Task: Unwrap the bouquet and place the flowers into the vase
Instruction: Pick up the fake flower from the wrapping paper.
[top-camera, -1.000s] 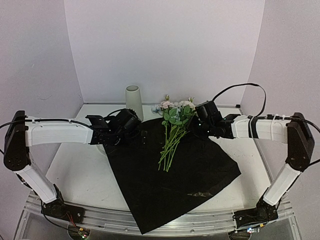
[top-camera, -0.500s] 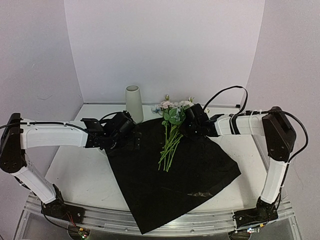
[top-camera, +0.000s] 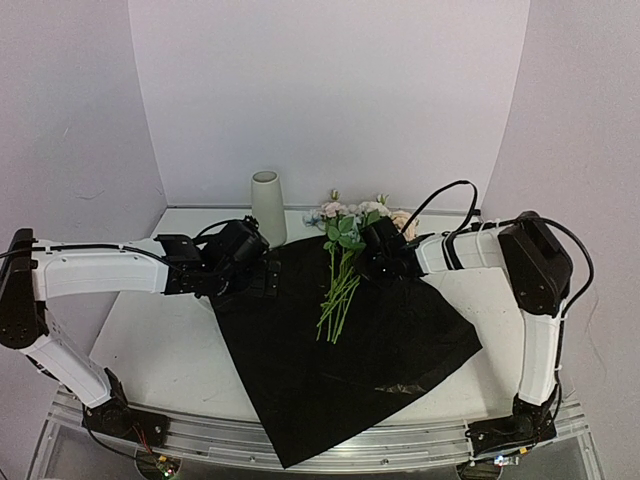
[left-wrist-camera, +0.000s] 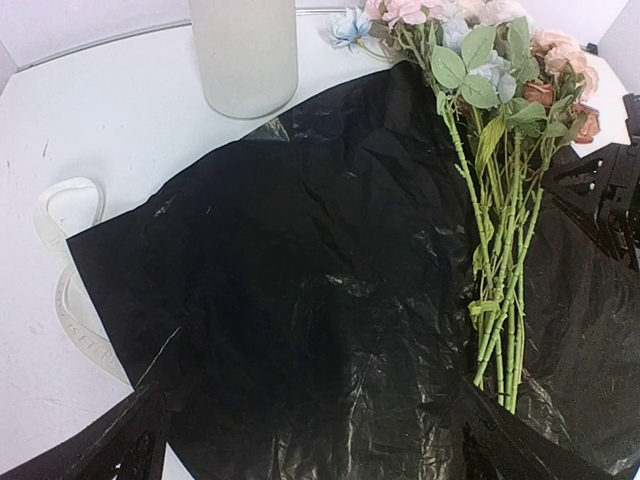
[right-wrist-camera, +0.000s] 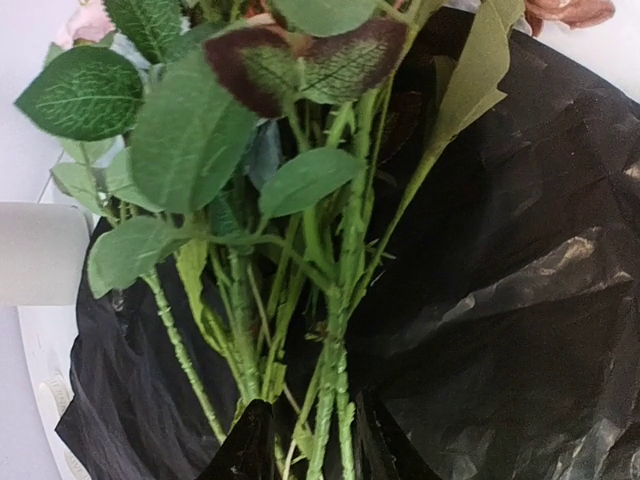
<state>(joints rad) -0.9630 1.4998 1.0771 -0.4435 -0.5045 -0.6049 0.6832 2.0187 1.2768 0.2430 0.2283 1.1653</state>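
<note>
Cream ribbon (left-wrist-camera: 80, 340): loose on the table (top-camera: 150, 330), beside the left edge of the black wrapping sheet (top-camera: 350, 350).
Left gripper (top-camera: 270, 278): jaws spread wide, empty, over the sheet's far-left edge; nudged leftward since a second ago.
Vase (top-camera: 267, 205): upright at the table's far edge, left of centre, nothing in its way.
Flowers (top-camera: 340, 275): flat on the sheet, blooms at the far edge; unmoved.
Right gripper (top-camera: 375, 258): swung in from the right, fingers now straddling the stems; clamped or not, cannot tell.
</note>
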